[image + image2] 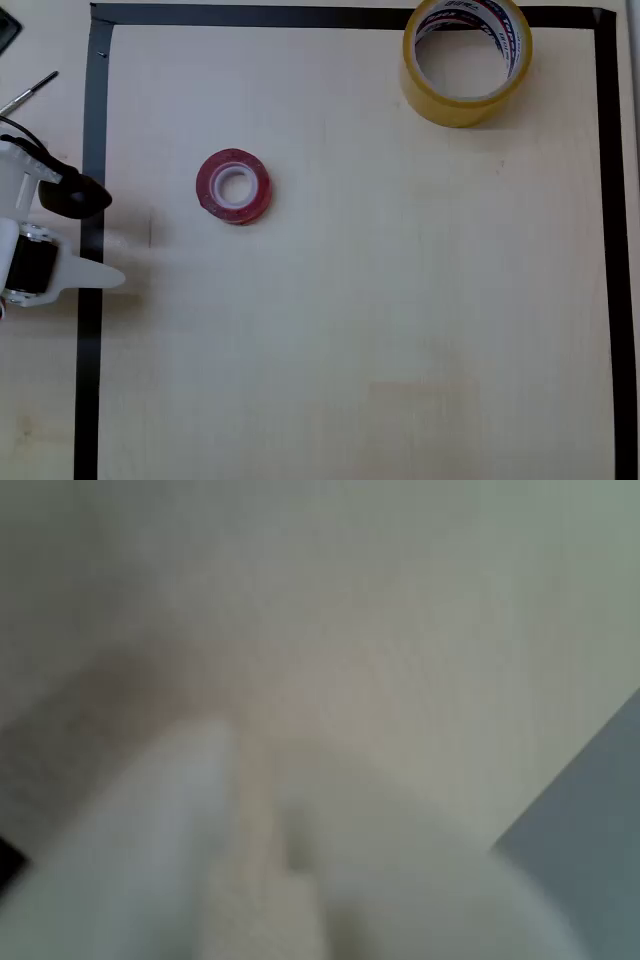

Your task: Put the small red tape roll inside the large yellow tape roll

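Observation:
The small red tape roll (233, 186) lies flat on the pale wooden table, left of centre in the overhead view, its white core facing up. The large yellow tape roll (466, 58) stands at the far right corner, its printed white core showing. My gripper (108, 277) is at the table's left edge, over the black tape border, well left of and slightly below the red roll. Its white fingers come to a single point with nothing between them. In the blurred wrist view the gripper (255, 780) shows as two pale shapes pressed close just above the tabletop.
A black tape border (90, 380) frames the work area on the left, top and right. A thin tool (30, 92) lies outside it at the upper left. Bare wood stretches between the two rolls and across the lower half.

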Action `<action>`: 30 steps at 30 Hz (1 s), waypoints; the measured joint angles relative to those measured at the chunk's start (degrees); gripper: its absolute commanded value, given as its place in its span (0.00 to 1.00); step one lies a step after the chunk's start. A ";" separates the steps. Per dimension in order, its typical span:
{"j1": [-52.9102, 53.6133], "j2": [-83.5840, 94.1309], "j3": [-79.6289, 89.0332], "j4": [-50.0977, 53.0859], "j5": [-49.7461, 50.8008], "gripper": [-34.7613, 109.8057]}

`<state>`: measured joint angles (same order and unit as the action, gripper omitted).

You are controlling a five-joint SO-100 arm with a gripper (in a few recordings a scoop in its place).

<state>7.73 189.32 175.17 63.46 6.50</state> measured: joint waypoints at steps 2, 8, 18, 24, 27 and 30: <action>-0.18 0.00 0.00 0.18 0.00 0.32; -2.20 0.00 0.00 1.41 0.00 0.32; -2.64 0.00 0.00 1.41 0.00 0.32; -2.64 0.00 0.00 2.20 0.00 0.35; -3.60 0.18 -0.62 3.16 0.00 0.36; -5.71 -2.11 -2.72 2.90 -0.18 0.36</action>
<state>2.02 187.21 172.44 66.36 6.33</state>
